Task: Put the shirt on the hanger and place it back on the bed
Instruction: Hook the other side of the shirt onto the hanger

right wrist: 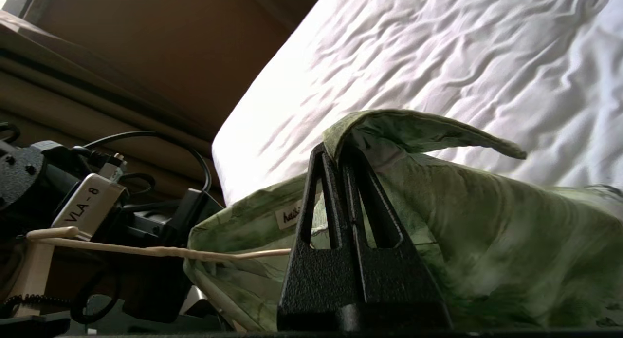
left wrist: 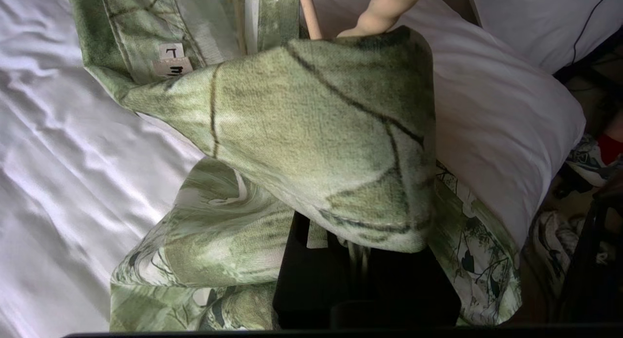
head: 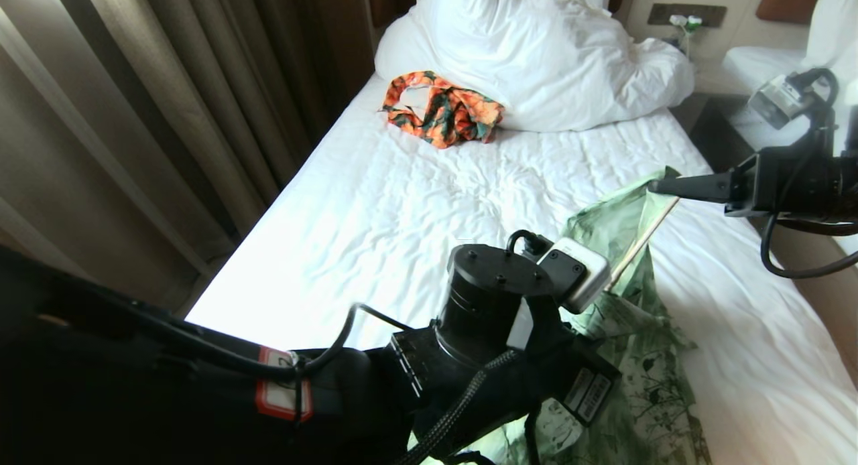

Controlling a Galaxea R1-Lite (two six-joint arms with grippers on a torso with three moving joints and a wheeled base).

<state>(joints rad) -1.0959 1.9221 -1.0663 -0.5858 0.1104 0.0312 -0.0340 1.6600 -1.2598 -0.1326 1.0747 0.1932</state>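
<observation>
Over the bed's near right side, the right gripper pinches the shirt's raised edge — fingers clamped together. The left gripper is closed too, buried in shirt fabric — the hanger slants between them.

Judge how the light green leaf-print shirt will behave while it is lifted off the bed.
Probably floppy: the light green leaf-print shirt folds over the shut right tool and sags to the white-sheeted bed. Likely light, since a pinch of fabric holds it up. It may slide on the thin cream hanger.
</observation>
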